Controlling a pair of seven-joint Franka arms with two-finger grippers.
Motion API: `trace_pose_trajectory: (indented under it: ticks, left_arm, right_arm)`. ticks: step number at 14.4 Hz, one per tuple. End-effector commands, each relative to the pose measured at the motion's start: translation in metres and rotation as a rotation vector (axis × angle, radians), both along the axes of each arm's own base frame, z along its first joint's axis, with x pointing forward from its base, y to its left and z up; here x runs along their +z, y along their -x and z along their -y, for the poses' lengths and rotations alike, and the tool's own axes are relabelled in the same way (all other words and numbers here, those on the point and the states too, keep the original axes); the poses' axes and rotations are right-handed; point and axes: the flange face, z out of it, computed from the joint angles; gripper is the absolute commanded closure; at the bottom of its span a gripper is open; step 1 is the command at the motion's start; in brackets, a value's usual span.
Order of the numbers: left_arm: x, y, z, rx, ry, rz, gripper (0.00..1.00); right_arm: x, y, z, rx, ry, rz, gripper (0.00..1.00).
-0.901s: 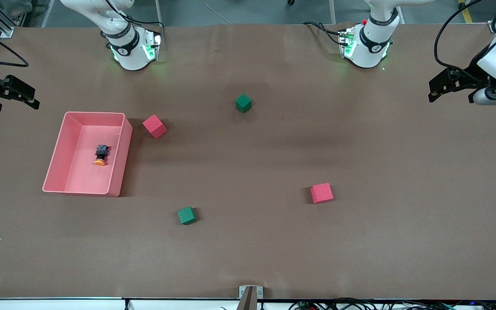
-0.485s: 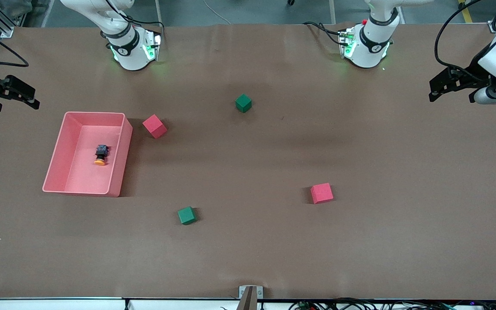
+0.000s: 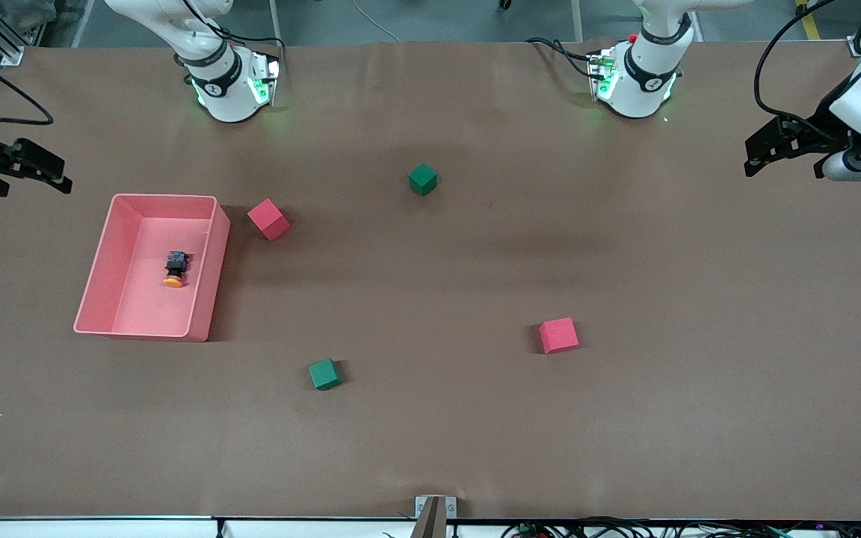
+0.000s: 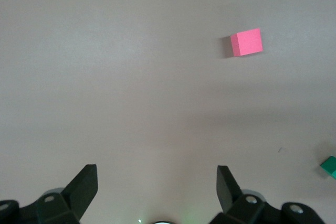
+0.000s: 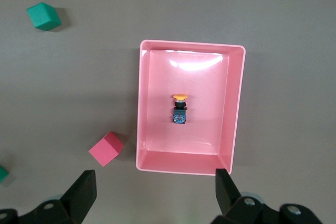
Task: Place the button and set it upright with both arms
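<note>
Button (image 3: 175, 270) on side in bin (image 3: 99, 270) — cube (image 3: 268, 219) just beside bin

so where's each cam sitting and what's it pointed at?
Front: high across the table, facing both bases; sees the pink tray, the button, four cubes, the left claw and right claw at the table's ends.
Left wrist: looks down past its open fingers at a red cube.
Right wrist: looks down past its open fingers into the tray.
Shared: front and right wrist both show the button lying on its side.
</note>
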Motion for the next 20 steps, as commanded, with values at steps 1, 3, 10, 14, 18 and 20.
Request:
trace_pose_trajectory:
  ticks: [1, 3, 10, 14, 18, 20]
  left_arm:
    - [0.006, 0.004, 0.002, -0.011, -0.013, 0.0, 0.0]
    - [0.006, 0.004, 0.004, -0.016, -0.015, 0.002, 0.0]
    - [0.004, 0.004, 0.006, -0.017, -0.017, -0.001, 0.0]
    - [0.002, 0.003, 0.007, -0.017, -0.012, -0.003, 0.0]
    - [0.003, 0.002, 0.008, -0.018, -0.002, 0.002, 0.0]
    - [0.001, 0.001, 0.009, -0.019, -0.003, -0.001, 0.0]
  right_arm:
    - [-0.05, 0.005, 0.009, -0.014, 0.01, -0.004, 0.0]
    - [-0.079, 0.008, 0.016, -0.03, 0.009, -0.01, 0.0]
    - [-0.224, 0.019, 0.024, -0.053, 0.009, -0.049, 0.0]
    - [-0.299, 0.01, 0.026, -0.054, 0.015, -0.065, 0.0]
    - [-0.349, 0.024, 0.027, -0.06, 0.026, -0.006, 0.0]
    - [-0.369, 0.025, 0.029, -0.063, 0.027, -0.012, 0.0]
